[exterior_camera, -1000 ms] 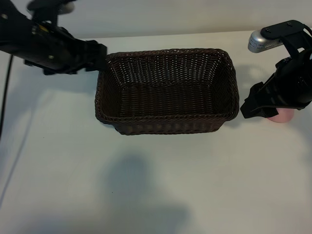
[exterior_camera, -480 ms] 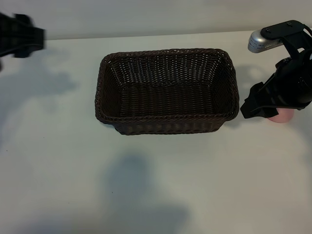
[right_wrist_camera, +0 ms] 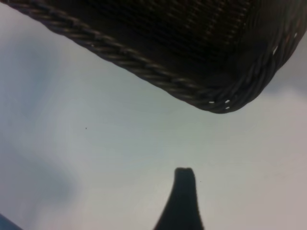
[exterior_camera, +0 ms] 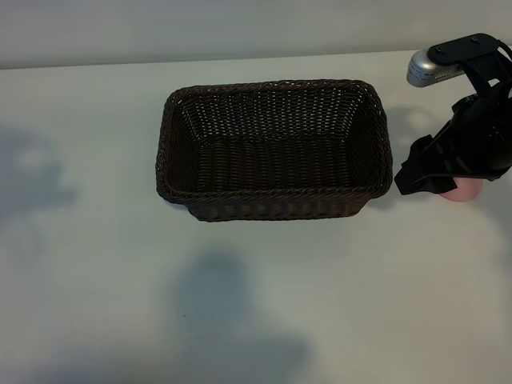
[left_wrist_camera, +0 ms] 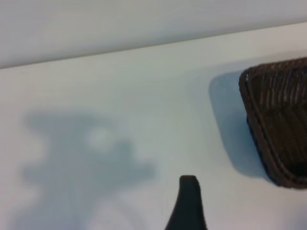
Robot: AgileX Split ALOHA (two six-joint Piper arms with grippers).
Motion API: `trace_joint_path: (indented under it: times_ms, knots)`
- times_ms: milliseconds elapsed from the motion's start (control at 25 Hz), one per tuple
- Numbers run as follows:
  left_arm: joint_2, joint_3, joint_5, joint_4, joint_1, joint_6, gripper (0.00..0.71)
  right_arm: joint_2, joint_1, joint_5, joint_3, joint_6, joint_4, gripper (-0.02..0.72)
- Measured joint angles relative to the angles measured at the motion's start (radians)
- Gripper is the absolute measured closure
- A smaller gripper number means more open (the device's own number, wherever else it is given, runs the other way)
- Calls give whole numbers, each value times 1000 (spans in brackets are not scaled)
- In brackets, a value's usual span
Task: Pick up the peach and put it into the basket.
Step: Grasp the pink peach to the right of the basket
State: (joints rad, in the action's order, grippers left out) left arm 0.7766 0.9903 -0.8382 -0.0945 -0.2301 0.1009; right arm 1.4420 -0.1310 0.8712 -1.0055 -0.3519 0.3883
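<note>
The dark brown wicker basket (exterior_camera: 272, 194) stands mid-table with nothing in it. The pale-pink peach (exterior_camera: 464, 190) lies on the table to its right, mostly covered by my right arm. My right gripper (exterior_camera: 410, 178) hangs open just off the basket's right end, beside the peach and not holding it. In the right wrist view one dark fingertip (right_wrist_camera: 183, 175) shows over bare table below the basket's corner (right_wrist_camera: 211, 98). My left arm is outside the exterior view. In the left wrist view a single fingertip (left_wrist_camera: 188, 184) hovers over bare table, open, well away from the basket's end (left_wrist_camera: 249, 105).
A silver camera mount (exterior_camera: 428, 68) sits on the right arm near the table's far edge. The left arm's shadow (exterior_camera: 32, 180) falls on the white table left of the basket. Open table stretches in front of the basket.
My left arm has pulled back from the basket's left rim and left the exterior view, leaving only its shadow. The right arm, peach and basket have not moved.
</note>
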Motion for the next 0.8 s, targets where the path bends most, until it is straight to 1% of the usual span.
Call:
trace_joint_path:
  times_ms: [80, 240, 360, 480, 640, 800]
  knots:
    - [-79, -70, 4, -1, 0, 0, 113, 0, 0, 0, 0, 0, 0, 108]
    - [-260, -173, -3, -2, 0, 0, 113, 0, 0, 0, 0, 0, 0, 108]
    - [-392, -249, -60, -2, 0, 12, 113, 0, 0, 0, 0, 0, 0, 108]
    - [-516, -309, -148, -2, 0, 18, 114, 0, 0, 0, 0, 0, 0, 108]
    - [-652, -343, -186, -2, 0, 16, 114, 0, 0, 0, 0, 0, 0, 108]
    - [-720, -358, -223, -2, 0, -20, 114, 0, 0, 0, 0, 0, 0, 108]
